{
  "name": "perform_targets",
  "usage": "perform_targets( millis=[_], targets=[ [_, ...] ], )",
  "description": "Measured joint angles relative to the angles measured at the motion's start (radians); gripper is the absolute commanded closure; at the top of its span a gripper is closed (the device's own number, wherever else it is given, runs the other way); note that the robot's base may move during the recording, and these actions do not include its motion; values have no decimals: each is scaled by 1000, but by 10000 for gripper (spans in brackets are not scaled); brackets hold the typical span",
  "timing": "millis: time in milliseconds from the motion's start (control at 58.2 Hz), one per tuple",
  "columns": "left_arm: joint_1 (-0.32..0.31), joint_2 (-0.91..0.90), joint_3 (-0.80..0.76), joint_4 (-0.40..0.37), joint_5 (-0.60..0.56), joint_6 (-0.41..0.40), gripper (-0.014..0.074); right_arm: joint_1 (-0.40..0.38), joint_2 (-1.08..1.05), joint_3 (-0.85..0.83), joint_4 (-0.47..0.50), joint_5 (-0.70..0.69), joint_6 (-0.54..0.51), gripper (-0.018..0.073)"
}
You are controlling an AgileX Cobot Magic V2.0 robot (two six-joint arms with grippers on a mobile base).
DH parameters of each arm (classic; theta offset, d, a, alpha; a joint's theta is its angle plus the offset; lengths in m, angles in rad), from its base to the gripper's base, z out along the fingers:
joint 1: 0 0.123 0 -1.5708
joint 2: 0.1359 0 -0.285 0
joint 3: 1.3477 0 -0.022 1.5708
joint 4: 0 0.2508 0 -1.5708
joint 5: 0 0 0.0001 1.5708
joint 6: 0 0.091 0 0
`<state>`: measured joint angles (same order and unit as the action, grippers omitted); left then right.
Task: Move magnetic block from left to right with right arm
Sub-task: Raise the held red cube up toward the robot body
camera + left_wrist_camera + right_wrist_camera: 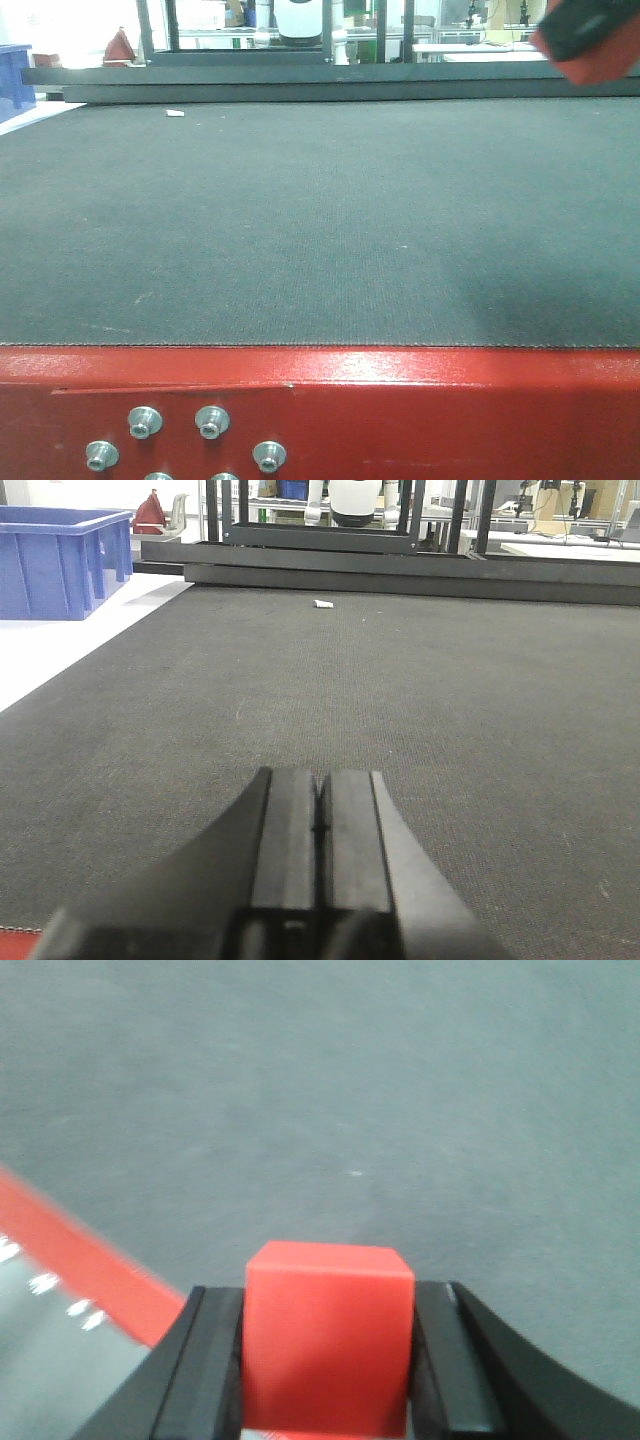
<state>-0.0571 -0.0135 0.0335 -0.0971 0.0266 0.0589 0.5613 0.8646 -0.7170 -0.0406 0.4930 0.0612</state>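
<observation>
Right fingers (215, 1360) clamped on magnetic block (328, 1345), one per side, block raised above tabletop (350, 1090). Red tabletop edge at 8 o'clock in R wrist view. Front view: block blurred at 2 o'clock corner. Left fingers (290, 830) pressed together, nothing btwn, raised over tabletop.

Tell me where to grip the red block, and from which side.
Grip the block on two opposite flat faces, coming in square so the pads sit flush. It is a plain cube, so any parallel pair of faces serves. The right gripper holds it this way, fingers against its two side faces, top face left bare.
</observation>
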Motion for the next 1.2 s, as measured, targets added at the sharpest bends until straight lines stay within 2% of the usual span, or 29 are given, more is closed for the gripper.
perform_targets(
  millis=[275, 584, 1203],
  targets=[
    [0, 0, 0, 0, 0, 0, 722, 74, -237, 124, 0, -32, 0, 355],
    [0, 0, 0, 0, 0, 0, 722, 80, -440, 156, 0, -77, 0, 355],
    [0, 0, 0, 0, 0, 0, 722, 80, -462, 157, 0, -100, 0, 355]
  ],
)
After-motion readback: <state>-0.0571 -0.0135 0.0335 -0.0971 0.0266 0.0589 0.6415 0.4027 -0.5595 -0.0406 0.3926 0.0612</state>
